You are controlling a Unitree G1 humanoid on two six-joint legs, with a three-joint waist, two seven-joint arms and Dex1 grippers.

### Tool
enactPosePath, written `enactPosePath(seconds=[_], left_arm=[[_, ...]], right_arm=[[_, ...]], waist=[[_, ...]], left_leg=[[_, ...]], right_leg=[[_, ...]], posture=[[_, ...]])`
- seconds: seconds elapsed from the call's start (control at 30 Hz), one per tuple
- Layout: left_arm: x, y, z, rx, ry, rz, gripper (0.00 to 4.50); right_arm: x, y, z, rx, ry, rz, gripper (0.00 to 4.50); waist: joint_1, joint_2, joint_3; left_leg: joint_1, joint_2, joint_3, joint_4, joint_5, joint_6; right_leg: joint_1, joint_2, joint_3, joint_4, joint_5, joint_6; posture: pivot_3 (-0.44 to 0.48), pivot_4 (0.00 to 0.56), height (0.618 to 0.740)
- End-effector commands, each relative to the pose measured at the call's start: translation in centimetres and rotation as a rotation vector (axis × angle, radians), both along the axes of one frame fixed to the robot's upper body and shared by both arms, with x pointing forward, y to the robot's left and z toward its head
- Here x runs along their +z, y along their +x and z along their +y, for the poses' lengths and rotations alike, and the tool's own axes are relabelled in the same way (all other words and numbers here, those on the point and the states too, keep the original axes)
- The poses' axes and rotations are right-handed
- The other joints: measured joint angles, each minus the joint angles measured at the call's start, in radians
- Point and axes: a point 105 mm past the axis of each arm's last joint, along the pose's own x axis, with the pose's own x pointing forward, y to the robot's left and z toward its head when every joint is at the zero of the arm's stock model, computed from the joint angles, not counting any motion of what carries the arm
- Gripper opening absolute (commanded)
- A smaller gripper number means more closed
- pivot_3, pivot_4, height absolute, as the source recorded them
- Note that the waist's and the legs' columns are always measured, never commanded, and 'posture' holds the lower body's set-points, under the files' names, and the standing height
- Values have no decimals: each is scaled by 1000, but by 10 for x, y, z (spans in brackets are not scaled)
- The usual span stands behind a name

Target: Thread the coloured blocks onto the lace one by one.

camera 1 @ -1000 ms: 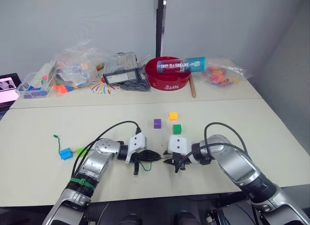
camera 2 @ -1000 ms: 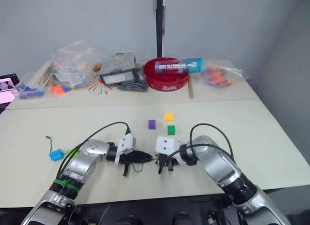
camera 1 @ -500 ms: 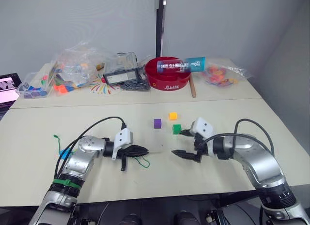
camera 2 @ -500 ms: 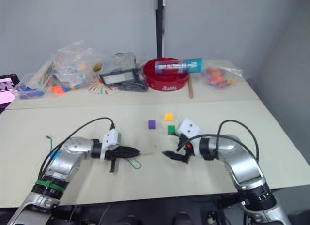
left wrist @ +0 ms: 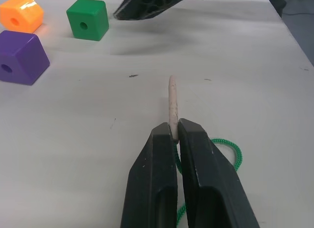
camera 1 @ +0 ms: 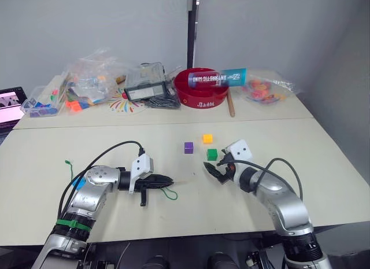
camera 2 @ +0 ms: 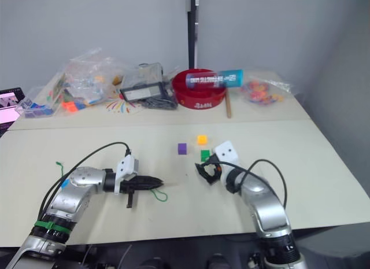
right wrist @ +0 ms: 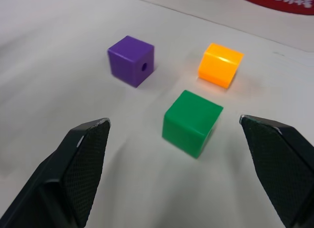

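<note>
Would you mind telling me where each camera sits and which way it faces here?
Head views: look forward and down over the table; both arms show.
Left wrist view: looks along the left tool, shut on the lace tip.
Right wrist view: looks along the open right tool towards the dark green block.
Shared: the purple block, orange block and dark green block.

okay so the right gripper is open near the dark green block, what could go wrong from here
1. The dark green block sits close to the purple block and the orange block; the wide-open right gripper could knock a neighbour as it closes.
2. The left gripper pinches the lace just behind its pale tip; a slip there would probably spoil the aim at a block's small hole.
</note>
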Motion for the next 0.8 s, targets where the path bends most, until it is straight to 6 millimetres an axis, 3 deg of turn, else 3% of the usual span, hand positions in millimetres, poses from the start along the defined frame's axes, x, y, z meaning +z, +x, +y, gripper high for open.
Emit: enactPosePath(seconds=[0.03, 0.53, 0.8], left_arm=[[9, 1, -5, -19, -10, -29, 0], [10, 3, -3, -13, 1, -34, 0], [10, 3, 0, -8, 8, -32, 0]], right_arm=[[8, 11, 1, -103, 34, -62, 4481], [-14, 32, 14, -395, 132, -61, 4481], [-14, 29, 25, -382, 140, -74, 1930]], waist=[[-1, 0, 0], [-15, 0, 0], [-24, 0, 0]], left_leg=[[0, 0, 0, 0, 0, 0], [0, 0, 0, -1, 0, 0], [1, 0, -1, -1, 0, 0]], right_leg=[[0, 0, 0, 0, 0, 0], [-1, 0, 0, 1, 0, 0], [0, 0, 0, 2, 0, 0]], posture=[[0, 150, 740], [0, 150, 740], [0, 150, 740]])
